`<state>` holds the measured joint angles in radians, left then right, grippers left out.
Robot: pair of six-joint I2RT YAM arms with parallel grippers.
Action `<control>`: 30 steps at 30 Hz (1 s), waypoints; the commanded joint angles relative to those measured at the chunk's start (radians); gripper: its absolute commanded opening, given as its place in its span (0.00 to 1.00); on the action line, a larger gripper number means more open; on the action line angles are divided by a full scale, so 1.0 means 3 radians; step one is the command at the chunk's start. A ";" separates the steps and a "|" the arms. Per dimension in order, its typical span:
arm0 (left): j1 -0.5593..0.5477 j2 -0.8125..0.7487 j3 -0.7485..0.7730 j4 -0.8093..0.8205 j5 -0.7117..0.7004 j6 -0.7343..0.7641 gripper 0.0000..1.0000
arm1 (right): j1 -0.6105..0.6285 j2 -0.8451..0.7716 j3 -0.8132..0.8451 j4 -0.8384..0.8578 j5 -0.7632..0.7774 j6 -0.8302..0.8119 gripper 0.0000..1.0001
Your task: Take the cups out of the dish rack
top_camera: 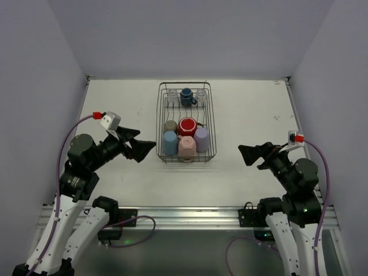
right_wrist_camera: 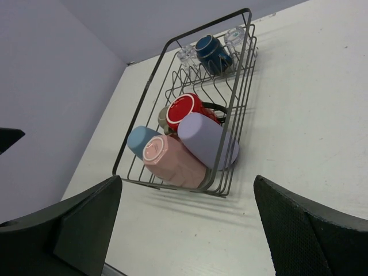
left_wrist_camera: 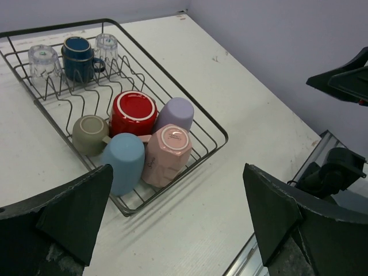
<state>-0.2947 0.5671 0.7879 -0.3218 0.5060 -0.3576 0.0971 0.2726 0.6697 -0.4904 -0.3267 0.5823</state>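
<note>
Eight cups (top_camera: 188,126) sit in the dark metal wire dish rack (top_camera: 158,123) mid-table, none unloaded: one pink cup (left_wrist_camera: 168,154), one light blue tumbler (left_wrist_camera: 125,162), one olive-green mug (left_wrist_camera: 90,134), one red mug (left_wrist_camera: 133,112), one lavender tumbler (left_wrist_camera: 175,114), one dark blue mug (left_wrist_camera: 77,56), two clear glass tumblers (left_wrist_camera: 43,61) (left_wrist_camera: 106,46). The left gripper (top_camera: 140,147) and right gripper (top_camera: 252,155) flank the rack, spread wide, empty.

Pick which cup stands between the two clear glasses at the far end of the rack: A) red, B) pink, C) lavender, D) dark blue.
D: the dark blue cup stands between the clear glasses at the far end of the rack.
</note>
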 commanded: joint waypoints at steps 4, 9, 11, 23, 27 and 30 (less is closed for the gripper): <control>0.0006 0.0078 0.0196 -0.0017 0.0200 -0.0188 1.00 | -0.0017 -0.0009 0.0120 -0.0104 0.0020 -0.0070 0.99; 0.0006 0.0190 0.0114 0.0392 0.0588 -0.0428 1.00 | -0.0017 0.0007 0.0059 -0.0038 0.0000 -0.0060 0.99; 0.0001 0.0328 0.0140 0.0489 0.0675 -0.0470 1.00 | -0.0017 0.0042 0.0038 0.0019 -0.0041 -0.0008 0.99; -0.1735 0.1212 0.0666 -0.0036 -0.1621 -0.0020 0.98 | -0.0007 0.0211 -0.0125 0.0188 -0.0184 0.0063 0.99; -0.2198 0.1540 0.0789 -0.0124 -0.2412 0.0052 0.98 | -0.0012 0.0181 -0.0136 0.0116 -0.0169 0.0023 0.99; -0.2295 0.1765 0.0845 -0.0109 -0.2709 0.0108 0.98 | -0.0012 0.0170 -0.0156 0.0116 -0.0189 0.0002 0.99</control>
<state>-0.9596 1.0595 0.9855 -0.3359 -0.0662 -0.3706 0.0971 0.3271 0.6300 -0.4637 -0.3557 0.5861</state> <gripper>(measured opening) 0.981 0.990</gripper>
